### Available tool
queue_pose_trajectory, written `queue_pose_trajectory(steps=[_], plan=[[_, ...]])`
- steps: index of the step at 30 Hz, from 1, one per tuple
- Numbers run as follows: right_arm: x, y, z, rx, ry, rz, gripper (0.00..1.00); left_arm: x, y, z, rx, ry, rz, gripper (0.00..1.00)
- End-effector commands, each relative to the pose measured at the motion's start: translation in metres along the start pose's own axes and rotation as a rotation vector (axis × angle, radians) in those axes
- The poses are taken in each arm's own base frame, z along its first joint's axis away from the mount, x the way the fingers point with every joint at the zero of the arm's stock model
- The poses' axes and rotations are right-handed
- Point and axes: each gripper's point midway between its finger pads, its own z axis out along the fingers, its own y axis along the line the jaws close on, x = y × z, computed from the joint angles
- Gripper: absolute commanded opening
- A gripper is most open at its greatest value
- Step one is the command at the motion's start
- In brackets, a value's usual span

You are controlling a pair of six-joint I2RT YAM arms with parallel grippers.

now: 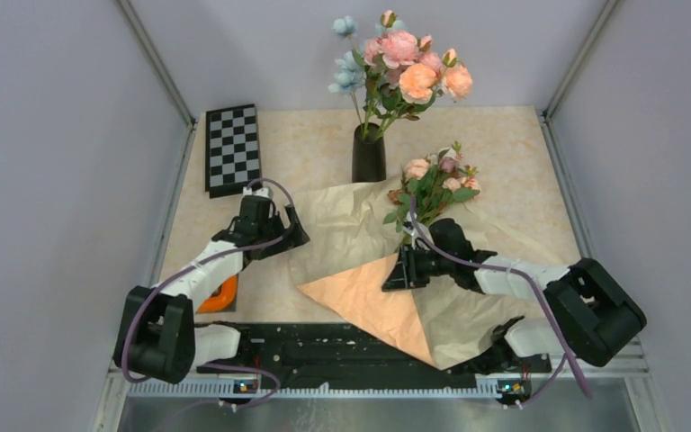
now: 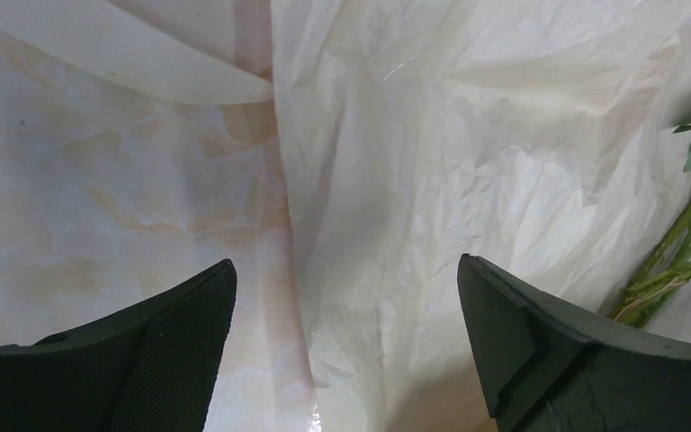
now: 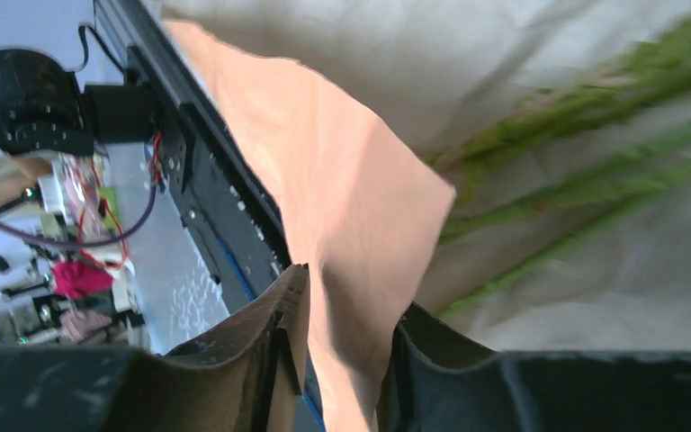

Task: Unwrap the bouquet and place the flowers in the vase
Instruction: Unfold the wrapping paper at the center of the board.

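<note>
The bouquet lies unwrapped. Its flowers (image 1: 432,184) rest on the spread tan kraft lining (image 1: 342,216), heads toward the black vase (image 1: 368,157). Their green stems (image 3: 576,117) show blurred in the right wrist view and at the edge of the left wrist view (image 2: 675,270). The peach paper (image 1: 373,301) fans out toward the front rail. My right gripper (image 1: 399,270) sits at its upper corner, and a fold of that paper (image 3: 342,180) fills the gap between its fingers (image 3: 349,297), touching both. My left gripper (image 1: 290,236) hangs open over the lining's left edge (image 2: 346,270), holding nothing.
A taller pink, orange and pale-blue bunch (image 1: 405,67) stands in the vase. A checkered board (image 1: 232,148) lies at the back left. An orange object (image 1: 220,295) sits under the left arm. The black base rail (image 1: 324,346) runs along the front; walls close in both sides.
</note>
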Motion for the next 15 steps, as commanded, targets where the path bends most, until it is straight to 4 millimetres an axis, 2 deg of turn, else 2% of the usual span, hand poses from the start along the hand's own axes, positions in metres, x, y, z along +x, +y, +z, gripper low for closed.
queue_pose_trajectory(steps=[1, 6, 8, 12, 15], plan=[[-0.015, 0.038, 0.01, -0.068, -0.036, -0.126, 0.27, 0.01, 0.009, 0.01, 0.007, 0.026, -0.016, 0.9], [-0.003, 0.062, 0.018, -0.063, -0.009, -0.23, 0.18, 0.015, 0.006, 0.021, 0.045, 0.058, -0.058, 0.58], [-0.002, 0.073, 0.021, -0.066, -0.013, -0.268, 0.15, 0.014, 0.004, 0.025, 0.059, 0.06, -0.076, 0.47], [-0.004, 0.094, 0.029, -0.072, -0.026, -0.343, 0.12, 0.009, -0.003, 0.03, 0.102, 0.053, -0.106, 0.18], [-0.003, 0.107, 0.04, -0.073, -0.018, -0.401, 0.1, 0.0, -0.007, 0.034, 0.112, 0.038, -0.103, 0.05]])
